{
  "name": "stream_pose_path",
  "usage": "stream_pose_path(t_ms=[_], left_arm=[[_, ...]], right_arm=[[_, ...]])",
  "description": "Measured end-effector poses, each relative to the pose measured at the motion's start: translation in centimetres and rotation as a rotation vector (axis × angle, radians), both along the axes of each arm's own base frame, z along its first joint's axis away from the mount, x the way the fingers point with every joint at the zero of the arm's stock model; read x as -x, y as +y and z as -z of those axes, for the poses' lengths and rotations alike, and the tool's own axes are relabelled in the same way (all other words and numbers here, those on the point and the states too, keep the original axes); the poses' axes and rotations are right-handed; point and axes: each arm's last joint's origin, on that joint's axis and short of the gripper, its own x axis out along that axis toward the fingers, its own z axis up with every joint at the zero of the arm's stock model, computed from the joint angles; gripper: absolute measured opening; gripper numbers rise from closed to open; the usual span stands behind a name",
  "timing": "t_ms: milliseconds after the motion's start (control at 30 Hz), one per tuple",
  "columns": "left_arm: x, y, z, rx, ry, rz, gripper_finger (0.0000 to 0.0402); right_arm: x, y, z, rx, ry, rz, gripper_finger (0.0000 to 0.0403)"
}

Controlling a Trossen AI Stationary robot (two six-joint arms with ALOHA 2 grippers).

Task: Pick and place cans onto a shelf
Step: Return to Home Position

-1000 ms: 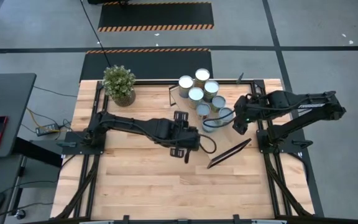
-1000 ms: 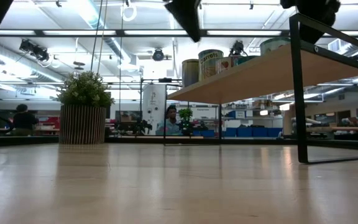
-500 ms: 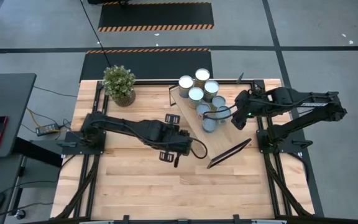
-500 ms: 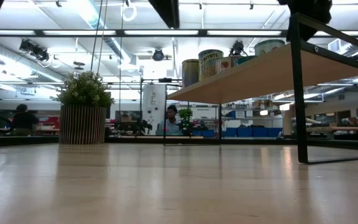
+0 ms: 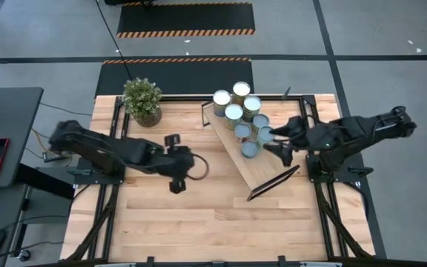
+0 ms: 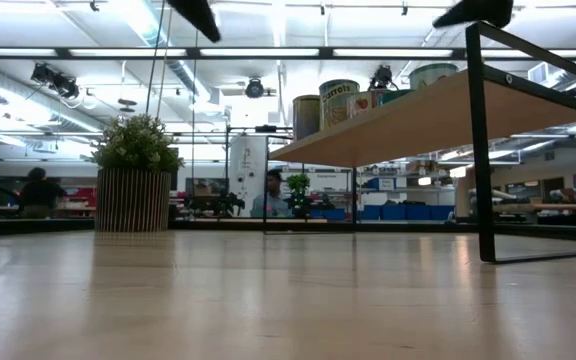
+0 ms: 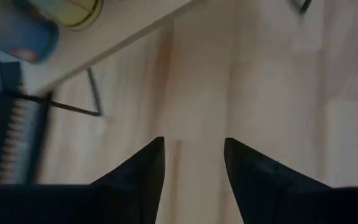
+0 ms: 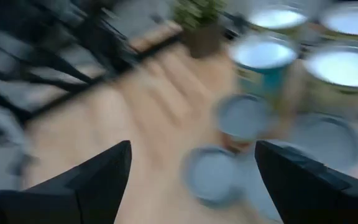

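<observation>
The table (image 5: 199, 215) is pale wood in jointed planks, smooth, with a soft sheen in the low view. The shelf (image 6: 398, 125) is a smooth light-wood board on thin black metal brackets (image 6: 478, 150). The cans (image 5: 233, 112) have bare metal tops, whitish or blue-grey, and printed labels (image 6: 338, 100). The plant pot (image 6: 133, 200) is ribbed. The left arm's fingers (image 7: 135, 180) look dark and matt.

Potted plant (image 5: 141, 101) set at far-left corner of wooden tabletop (image 5: 199, 215); ribbed pot (image 6: 133, 200) shown in low view. Dark desk (image 5: 6, 126) placed left of plant, off tabletop. Black floor mats (image 5: 185, 18), orange-striped edges, laid beyond plant. In low view, person (image 6: 36, 190) seen behind plant's left, second person (image 6: 274, 192) to its right, blue bins (image 6: 398, 212) farther right.
</observation>
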Motion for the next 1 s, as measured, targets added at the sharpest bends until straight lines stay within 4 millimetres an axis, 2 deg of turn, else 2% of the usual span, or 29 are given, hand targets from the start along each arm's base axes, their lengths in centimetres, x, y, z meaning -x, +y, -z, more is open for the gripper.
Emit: stream_pose_path(t_ms=[233, 433, 633, 867, 1000], left_arm=[[4.6, 0.5, 1.0, 0.223, -0.248, -0.095, 0.0172], [8.6, 1.1, 2.5, 0.403, -0.455, -0.163, 0.0171], [11.9, 2.3, 3.7, 0.540, -0.672, -0.208, 0.0171], [15.1, 4.4, 4.6, 0.575, -0.847, -0.307, 0.0169], [16.2, 5.6, 5.8, 0.568, -0.910, -0.360, 0.0149]], right_arm=[[0.0, 2.0, 2.1, -0.152, -0.387, -0.157, 0.0348], [1.0, 2.8, 5.0, -0.275, -0.663, -0.214, 0.0348], [2.3, 2.3, 8.4, -0.341, -0.796, -0.173, 0.0348], [4.2, 0.7, 10.1, -0.359, -0.896, -0.126, 0.0347], [5.0, -0.3, 11.3, -0.374, -0.937, -0.088, 0.0347]])
